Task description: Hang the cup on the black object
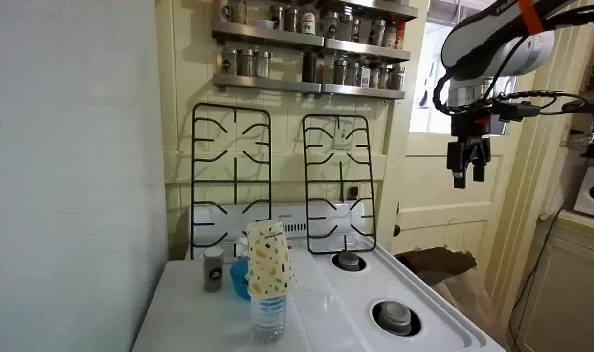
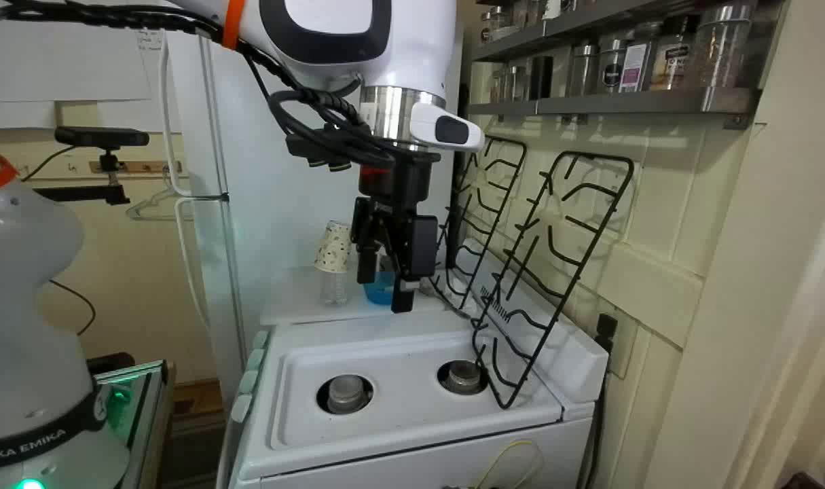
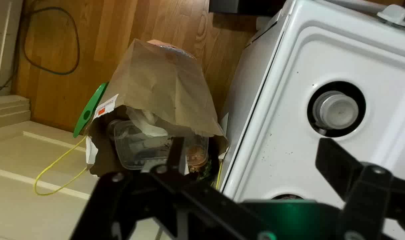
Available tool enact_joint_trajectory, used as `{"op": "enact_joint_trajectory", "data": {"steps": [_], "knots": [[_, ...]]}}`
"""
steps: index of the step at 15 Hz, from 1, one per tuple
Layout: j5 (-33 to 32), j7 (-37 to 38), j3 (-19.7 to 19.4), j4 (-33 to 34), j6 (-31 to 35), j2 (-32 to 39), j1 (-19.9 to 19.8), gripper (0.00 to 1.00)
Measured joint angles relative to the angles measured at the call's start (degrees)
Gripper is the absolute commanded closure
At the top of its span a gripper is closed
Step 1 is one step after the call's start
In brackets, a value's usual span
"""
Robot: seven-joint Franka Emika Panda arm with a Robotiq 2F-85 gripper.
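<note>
The pale cream speckled cup (image 1: 270, 261) stands upside down over the clear plastic bottle (image 1: 269, 320). It also shows in an exterior view behind my gripper, the cup (image 2: 333, 248) on the bottle (image 2: 334, 288). Two alike black grates lean upright against the back wall: one grate (image 1: 341, 181) at right looks slightly narrower than its twin (image 1: 235, 182), whose lower part the cup partly covers. My gripper (image 1: 469, 178) is open and empty, high to the side, apart from cup and grates. In the wrist view the open fingers (image 3: 250, 148) have nothing between them; cup and grates are out of view.
A blue item (image 1: 239, 279) and a spice jar (image 1: 213, 271) stand beside the cup. The white stove top has exposed burners (image 1: 395, 317). Metal shelves (image 1: 267, 83) with jars hang above the grates. A paper bag (image 3: 162, 90) is on the floor beside the stove.
</note>
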Motion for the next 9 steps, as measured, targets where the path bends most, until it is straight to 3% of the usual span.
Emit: {"op": "enact_joint_trajectory", "data": {"steps": [4,7,9], "knots": [[0.0,0.92,0.03,0.0,0.26,0.0,-0.08,0.0],[7.06,1.0,0.59,-0.29,6.75,-0.52,1.17,0.0],[12.93,1.34,3.0,-0.55,9.3,-1.7,3.82,0.0]]}}
